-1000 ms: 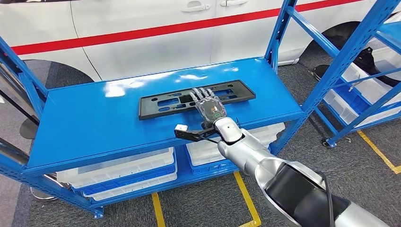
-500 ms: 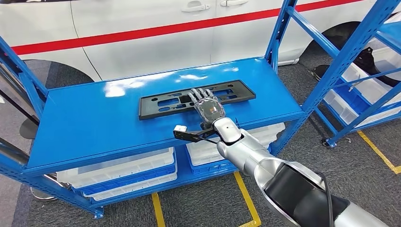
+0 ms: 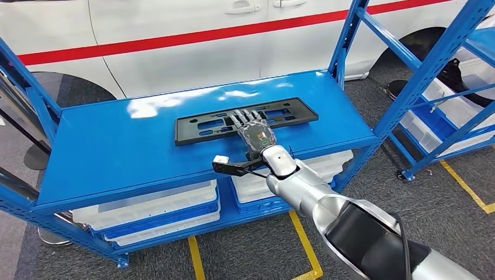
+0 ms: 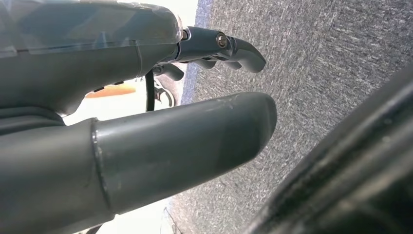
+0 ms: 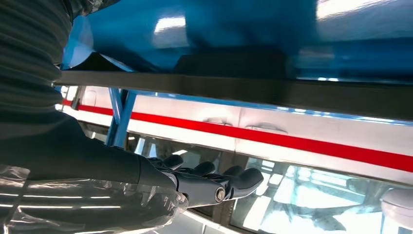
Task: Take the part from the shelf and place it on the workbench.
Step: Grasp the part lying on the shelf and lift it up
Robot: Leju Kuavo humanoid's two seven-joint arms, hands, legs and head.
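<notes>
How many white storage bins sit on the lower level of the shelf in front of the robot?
3: two bins under the shelf's left half, another under its right half, partly hidden behind the right arm. More may be hidden.

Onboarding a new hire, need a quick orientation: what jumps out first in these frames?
A long black slotted part lies flat on the blue shelf, with the right hand stretched over its middle, fingers spread. Behind the shelf stands a white car with a red stripe. White and blue bins sit on the level below.
</notes>
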